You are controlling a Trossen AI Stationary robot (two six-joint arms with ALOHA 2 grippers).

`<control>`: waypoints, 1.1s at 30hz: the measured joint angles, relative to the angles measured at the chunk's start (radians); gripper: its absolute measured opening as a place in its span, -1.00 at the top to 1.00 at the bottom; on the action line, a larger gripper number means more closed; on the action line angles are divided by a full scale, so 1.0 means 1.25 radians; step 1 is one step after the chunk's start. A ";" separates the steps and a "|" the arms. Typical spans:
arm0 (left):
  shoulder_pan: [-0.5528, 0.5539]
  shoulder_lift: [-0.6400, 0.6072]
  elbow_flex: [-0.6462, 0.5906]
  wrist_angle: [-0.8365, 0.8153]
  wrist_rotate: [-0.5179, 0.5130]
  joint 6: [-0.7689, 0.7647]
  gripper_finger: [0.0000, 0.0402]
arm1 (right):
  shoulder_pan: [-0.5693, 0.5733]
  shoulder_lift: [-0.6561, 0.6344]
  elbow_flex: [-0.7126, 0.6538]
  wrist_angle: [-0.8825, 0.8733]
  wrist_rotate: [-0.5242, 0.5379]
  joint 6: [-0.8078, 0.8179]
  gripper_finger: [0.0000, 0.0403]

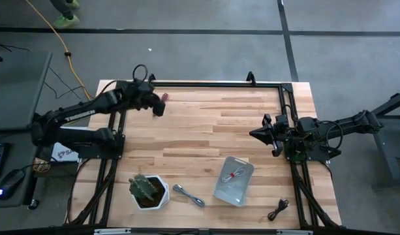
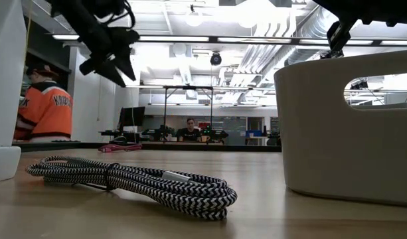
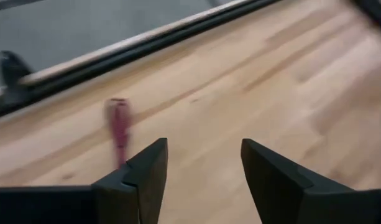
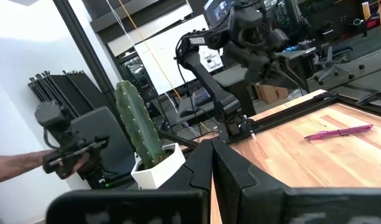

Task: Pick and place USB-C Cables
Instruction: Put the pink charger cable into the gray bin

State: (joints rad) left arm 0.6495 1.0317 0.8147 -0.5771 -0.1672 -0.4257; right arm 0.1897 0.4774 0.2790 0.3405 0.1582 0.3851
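Observation:
The maroon cable (image 1: 164, 97) lies flat on the table near its far edge; it also shows in the left wrist view (image 3: 119, 127) and the right wrist view (image 4: 339, 132). My left gripper (image 1: 157, 106) hovers open just beside it, raised above the table (image 2: 113, 56), touching nothing (image 3: 202, 168). The whitish-red cable (image 1: 235, 173) lies inside the pale bin (image 1: 220, 189). The silver-grey braided cable (image 1: 188, 195) rests on the wood near the near edge (image 2: 137, 179). The black cable (image 1: 278, 209) lies at the near right. My right gripper (image 1: 255, 134) waits shut at the right side (image 4: 212, 155).
A potted cactus (image 1: 148, 190) stands at the near left (image 4: 140, 134). The bin's wall (image 2: 349, 126) fills the right of the low view. A black frame (image 1: 213, 83) runs along the table's far edge and sides. A person's hand (image 4: 16, 163) shows beyond the table. Bare wood lies mid-table.

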 joint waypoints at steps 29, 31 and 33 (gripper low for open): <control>0.130 0.432 0.066 -0.060 -0.016 -0.006 0.06 | 0.000 0.000 0.000 -0.021 0.012 0.035 1.00; 0.130 0.451 0.066 -0.057 -0.017 -0.013 0.06 | 0.000 0.000 0.000 -0.022 0.012 0.036 1.00; 0.130 0.473 0.066 -0.055 -0.017 -0.014 0.06 | 0.000 0.000 0.000 -0.023 0.012 0.035 1.00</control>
State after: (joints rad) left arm 0.8116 1.6226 0.8978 -0.6463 -0.1883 -0.4431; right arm 0.1895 0.4777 0.2790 0.3119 0.1736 0.4295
